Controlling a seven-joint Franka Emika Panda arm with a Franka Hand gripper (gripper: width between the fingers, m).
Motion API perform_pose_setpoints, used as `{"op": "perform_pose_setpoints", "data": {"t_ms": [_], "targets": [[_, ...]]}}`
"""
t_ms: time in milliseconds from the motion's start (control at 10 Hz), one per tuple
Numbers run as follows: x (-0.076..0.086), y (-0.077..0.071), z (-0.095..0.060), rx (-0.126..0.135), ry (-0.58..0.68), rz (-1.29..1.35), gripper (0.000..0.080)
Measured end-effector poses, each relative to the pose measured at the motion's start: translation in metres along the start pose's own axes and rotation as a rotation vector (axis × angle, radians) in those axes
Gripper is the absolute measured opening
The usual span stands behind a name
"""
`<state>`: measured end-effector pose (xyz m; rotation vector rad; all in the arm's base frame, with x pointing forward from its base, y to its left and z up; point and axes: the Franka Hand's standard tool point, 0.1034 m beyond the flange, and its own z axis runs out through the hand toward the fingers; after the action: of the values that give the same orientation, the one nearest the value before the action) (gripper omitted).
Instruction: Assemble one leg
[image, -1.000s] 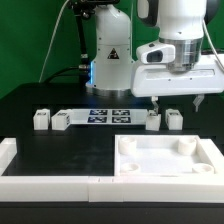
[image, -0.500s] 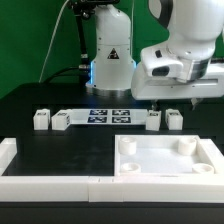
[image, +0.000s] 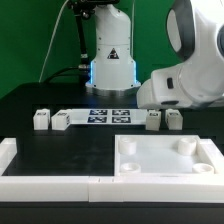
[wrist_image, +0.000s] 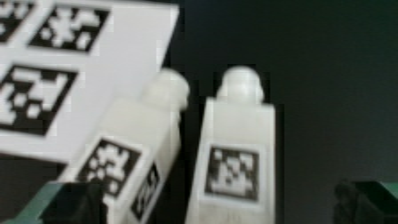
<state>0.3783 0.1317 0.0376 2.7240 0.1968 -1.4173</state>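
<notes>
Arm has tilted over above two small white chunky plastic legs (wrist_image: 237, 130). Tool (wrist_image: 221, 200) is wide and empty. We're in approach: next we centre on one leg and descend.

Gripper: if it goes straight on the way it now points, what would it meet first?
Probably the leg beside the marker board or the other leg, both ahead of the open gripper; which first is unclear.

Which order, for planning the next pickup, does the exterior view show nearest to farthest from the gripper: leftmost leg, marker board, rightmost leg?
1. Rightmost leg, below the gripper.
2. Marker board, mid-table.
3. Leftmost leg, exterior view's far left.
</notes>
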Motion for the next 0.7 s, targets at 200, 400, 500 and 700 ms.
{"op": "perform_pose_setpoints", "data": {"t_ms": [200, 400, 500, 700], "targets": [[0.0080, -0.0014, 0.0058, 0.000, -0.067, -0.004, 0.0649], [0.0085, -0.0036, 0.0101, -0.004, -0.070, -0.007, 0.0649], [0.0087, -0.0054, 0.0106, -0.007, -0.070, -0.008, 0.0649], [0.0096, -0.0094, 0.0124, -0.014, -0.070, -0.013, 0.0649]]}}
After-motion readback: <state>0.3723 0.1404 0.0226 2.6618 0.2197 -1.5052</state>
